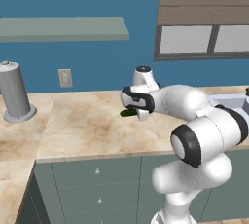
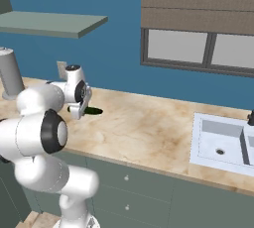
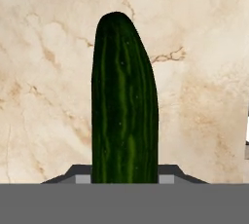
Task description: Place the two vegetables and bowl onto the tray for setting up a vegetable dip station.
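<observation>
**Trainee:** What is the dark green vegetable (image 3: 124, 101) doing in the hand view?

**Operator:** It runs lengthwise up the middle of my hand view, with the marbled counter (image 1: 92, 125) behind it. The two dark finger tips sit at its near end, one on each side, so I read the gripper (image 1: 137, 112) as closed on the vegetable. In the left base view a green end pokes out to the left of the hand, low over the counter; whether it is lifted or resting on the surface, I cannot tell.

**Trainee:** What could go wrong from here?

**Operator:** Three things, in my judgement. The grip seems to sit near one end, so the long free end could pivot or slide out during a swing. The skin looks smooth and rounded, which favours slipping. I also do not see the tray from here, so I expect a wide move or a drive, and a fast one could shake the vegetable loose or drag it along the counter.

**Trainee:** Anything else nearby?

**Operator:** A grey cylinder (image 1: 14, 94) stands far left on the counter, a wall outlet (image 1: 65, 78) behind, a sink (image 2: 221, 142) far right.

**Trainee:** Any brands, labels or writing?

**Operator:** None that I can read on anything.
</observation>
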